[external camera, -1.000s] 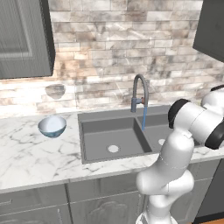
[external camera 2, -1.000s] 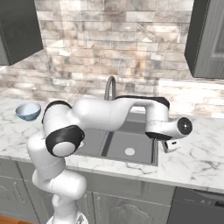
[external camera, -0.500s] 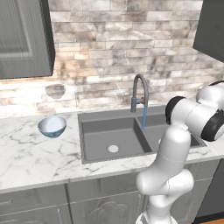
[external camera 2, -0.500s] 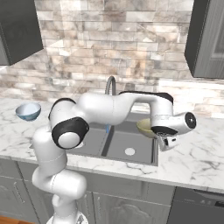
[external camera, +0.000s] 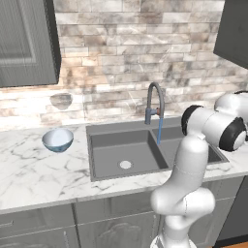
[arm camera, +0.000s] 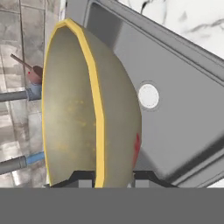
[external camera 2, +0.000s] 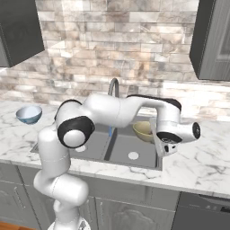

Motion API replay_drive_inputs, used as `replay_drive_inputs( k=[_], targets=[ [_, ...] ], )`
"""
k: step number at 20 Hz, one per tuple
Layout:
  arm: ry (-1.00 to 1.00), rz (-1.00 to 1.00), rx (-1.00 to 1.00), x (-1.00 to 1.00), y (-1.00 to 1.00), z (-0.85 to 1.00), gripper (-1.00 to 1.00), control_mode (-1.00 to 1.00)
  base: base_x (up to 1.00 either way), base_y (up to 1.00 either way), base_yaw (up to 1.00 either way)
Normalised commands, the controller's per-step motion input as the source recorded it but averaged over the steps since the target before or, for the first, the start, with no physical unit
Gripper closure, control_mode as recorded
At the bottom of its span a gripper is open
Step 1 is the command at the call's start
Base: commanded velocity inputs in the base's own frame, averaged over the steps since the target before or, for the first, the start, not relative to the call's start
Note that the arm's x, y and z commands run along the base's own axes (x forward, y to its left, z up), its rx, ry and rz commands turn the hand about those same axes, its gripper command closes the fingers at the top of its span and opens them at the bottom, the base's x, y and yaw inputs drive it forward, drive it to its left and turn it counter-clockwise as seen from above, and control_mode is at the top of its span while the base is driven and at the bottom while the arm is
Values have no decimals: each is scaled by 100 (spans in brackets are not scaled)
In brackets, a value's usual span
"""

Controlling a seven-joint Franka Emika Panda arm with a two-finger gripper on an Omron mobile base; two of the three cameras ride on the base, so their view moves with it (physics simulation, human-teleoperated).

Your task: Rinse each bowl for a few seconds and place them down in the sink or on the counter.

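Hand view: gripper clamped on the rim of the olive bowl, one finger inside, one outside, bowl held on edge over the right basin of the sink. Looks rigid, light, glazed; likely slick once wet, so a rim pinch is the sensible hold, kept near the edge. Blue bowl sits upright on the counter left of the sink, apart from it. Fingertips mostly cut off at the bottom; water runs from the faucet.
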Motion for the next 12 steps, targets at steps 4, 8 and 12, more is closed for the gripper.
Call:
replay_drive_inputs(
  k=[4,8,12],
  targets=[
    [-2,4,3,28,34,-17,100,-100,0,0,0],
    [3,5,-3,29,28,-3,100,-100,0,0,0],
    [5,7,-5,17,32,0,100,-100,0,0,0]
  ],
)
